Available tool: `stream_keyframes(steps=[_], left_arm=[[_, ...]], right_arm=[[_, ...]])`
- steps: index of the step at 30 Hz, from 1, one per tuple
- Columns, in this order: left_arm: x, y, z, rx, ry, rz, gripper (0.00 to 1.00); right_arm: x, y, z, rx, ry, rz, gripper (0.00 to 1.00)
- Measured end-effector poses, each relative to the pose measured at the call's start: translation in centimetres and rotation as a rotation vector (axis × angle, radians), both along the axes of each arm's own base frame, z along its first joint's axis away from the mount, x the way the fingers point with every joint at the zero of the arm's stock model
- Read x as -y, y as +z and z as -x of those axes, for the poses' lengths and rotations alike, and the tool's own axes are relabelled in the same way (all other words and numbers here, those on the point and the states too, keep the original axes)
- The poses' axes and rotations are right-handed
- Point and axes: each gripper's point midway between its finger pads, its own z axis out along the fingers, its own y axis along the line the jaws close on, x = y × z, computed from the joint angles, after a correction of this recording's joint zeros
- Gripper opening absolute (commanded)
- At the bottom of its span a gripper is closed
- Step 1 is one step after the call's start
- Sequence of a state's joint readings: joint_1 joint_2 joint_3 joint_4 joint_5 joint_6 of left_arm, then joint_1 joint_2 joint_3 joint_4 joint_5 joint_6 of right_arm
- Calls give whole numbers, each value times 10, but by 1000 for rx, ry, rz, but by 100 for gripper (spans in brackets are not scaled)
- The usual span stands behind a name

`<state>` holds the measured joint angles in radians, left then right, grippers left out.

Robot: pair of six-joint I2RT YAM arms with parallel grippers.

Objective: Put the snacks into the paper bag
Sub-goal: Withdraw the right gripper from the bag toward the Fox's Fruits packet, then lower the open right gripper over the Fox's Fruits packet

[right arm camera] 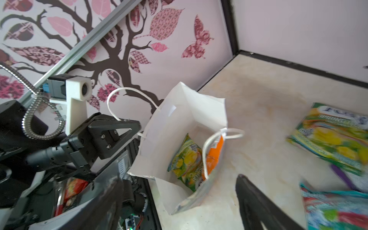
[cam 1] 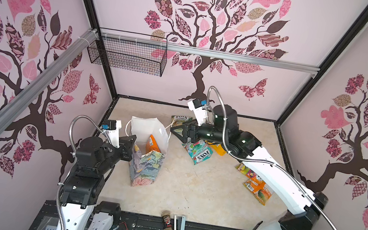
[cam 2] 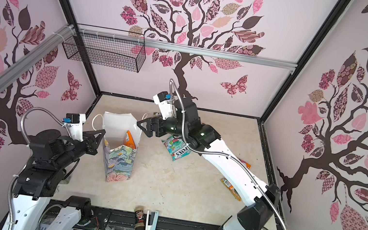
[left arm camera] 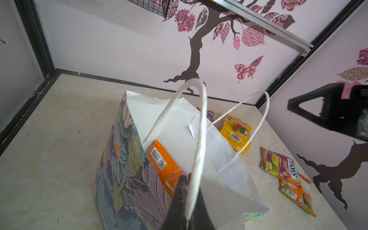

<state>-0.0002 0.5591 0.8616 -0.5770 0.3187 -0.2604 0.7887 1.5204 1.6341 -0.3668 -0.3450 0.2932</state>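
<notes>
The paper bag (cam 1: 145, 167) (cam 2: 119, 163) stands upright at the left middle of the table, its mouth open. My left gripper (cam 1: 132, 141) (left arm camera: 188, 177) is shut on one of its white cord handles (left arm camera: 199, 139). Inside the bag lie an orange packet (left arm camera: 163, 165) (right arm camera: 214, 155) and a green-yellow packet (right arm camera: 187, 161). My right gripper (cam 1: 175, 129) (right arm camera: 179, 178) hangs open and empty just right of the bag's rim. On the table lie a teal FOX'S packet (cam 1: 198, 152), a green-yellow one (cam 1: 181, 119), a yellow one (left arm camera: 237, 131) and orange-red ones (cam 1: 257, 185).
A dark spice jar (cam 1: 166, 225) and a white stapler (cam 1: 178, 227) lie at the table's front edge. A black wire basket (cam 1: 127, 53) hangs from the rail on the back wall. Patterned walls close in three sides.
</notes>
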Motion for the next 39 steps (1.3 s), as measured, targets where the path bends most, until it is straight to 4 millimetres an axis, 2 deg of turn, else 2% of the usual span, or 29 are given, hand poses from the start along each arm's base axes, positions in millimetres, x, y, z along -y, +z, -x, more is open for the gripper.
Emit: stream_keyframes(steps=[3,7,9,12,16,20,23,26,29,33,39], left_arm=[[0,0,0,0,0,0,0],[0,0,0,0,0,0,0],[0,0,0,0,0,0,0],[0,0,0,-1,0,0,0],[0,0,0,-2,0,0,0],[0,0,0,-1,-1,0,0],[1,0,0,-1,-5,2,0],[1,0,-1,0,-9,4,0],[2,0,-1,0,-13,5,0],[3,-1,-1,-3,-19,6,0],[4,-2,-3,-11,-22,7,0]], right_arm=[[43,4,-11,57,-174,62,99],[95,-14,-36,88,-434,234,99],[123,-36,-48,88,-568,370,99],[163,-75,-56,63,-725,549,99],[211,-142,-58,-50,-829,706,100],[272,-204,-56,-209,-943,781,100],[315,-226,-51,-291,-1050,746,99],[346,-234,-54,-340,-1144,675,99],[361,-235,-59,-336,-1195,659,99],[363,-239,-64,-310,-1210,674,99],[367,-250,-61,-315,-1217,698,99]])
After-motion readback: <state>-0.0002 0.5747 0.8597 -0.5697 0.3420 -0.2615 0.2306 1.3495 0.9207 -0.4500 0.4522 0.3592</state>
